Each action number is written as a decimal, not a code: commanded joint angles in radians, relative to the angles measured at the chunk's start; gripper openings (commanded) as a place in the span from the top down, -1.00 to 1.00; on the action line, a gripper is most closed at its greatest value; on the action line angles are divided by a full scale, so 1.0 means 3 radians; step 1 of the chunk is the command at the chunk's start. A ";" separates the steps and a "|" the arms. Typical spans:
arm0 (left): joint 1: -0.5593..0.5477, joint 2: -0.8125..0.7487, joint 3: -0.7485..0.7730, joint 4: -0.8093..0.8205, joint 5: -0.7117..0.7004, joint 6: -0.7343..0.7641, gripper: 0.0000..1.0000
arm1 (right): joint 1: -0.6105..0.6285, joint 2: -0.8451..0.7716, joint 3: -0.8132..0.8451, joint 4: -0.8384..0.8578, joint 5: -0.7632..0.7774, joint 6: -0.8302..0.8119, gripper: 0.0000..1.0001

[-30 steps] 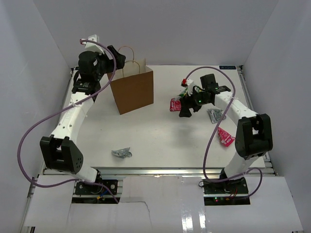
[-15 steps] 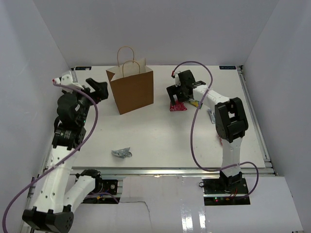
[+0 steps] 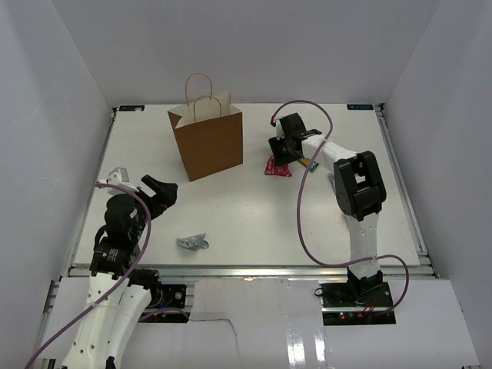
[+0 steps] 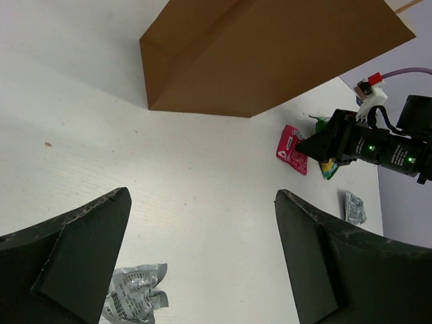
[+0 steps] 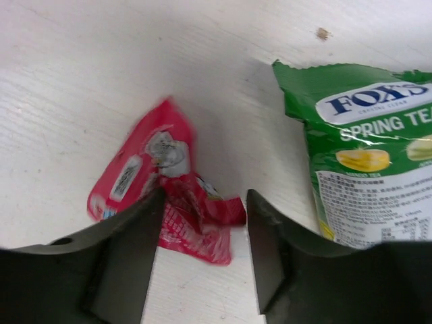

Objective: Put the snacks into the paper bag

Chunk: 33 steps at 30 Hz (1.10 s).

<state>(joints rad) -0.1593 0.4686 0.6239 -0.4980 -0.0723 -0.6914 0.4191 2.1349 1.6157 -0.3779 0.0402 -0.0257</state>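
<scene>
Since a second ago the left arm has swung away from the upright brown kraft paper bag (image 3: 209, 146) and drawn back to the near-left part of the white bench (image 3: 254, 223), while the right arm has stretched out to the far middle and come down over a packet.

The left claw (image 4: 202, 194) hangs above the bench with its black fingers (image 4: 74, 263) spread wide and nothing between them. Just below and beside it lies a crumpled silver-grey foil packet (image 3: 192, 242), near the front edge and well apart from the bag.

The right claw (image 5: 204, 202) is down at the bench, just right of the bag, its fingers (image 5: 121, 263) set on either side of a creased red-pink foil packet (image 5: 152, 172). The jaws stand partly closed, one finger overlapping the packet's left edge and the other right at its corner; whether they pinch it I cannot tell. The packet lies flat on the bench.

Just beside it, on the right in the wrist view, lies a larger green-and-white foil packet (image 5: 364, 155) printed with lemons. A second silver-grey packet (image 4: 354, 207) lies farther right, beyond the right arm.

The bag stands at the far middle-left, handles up, with no packet touching it.
</scene>
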 commanded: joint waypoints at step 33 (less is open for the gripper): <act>-0.0006 0.0151 -0.0500 -0.0901 0.0358 -0.2358 -0.96 | 0.0642 -0.0526 0.1870 0.1559 -0.0882 -0.0886 0.85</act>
<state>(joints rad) -0.1593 0.4992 0.4683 -0.7208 0.0017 -1.2892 0.5610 1.9182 2.1693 -0.0761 -0.3977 -0.2985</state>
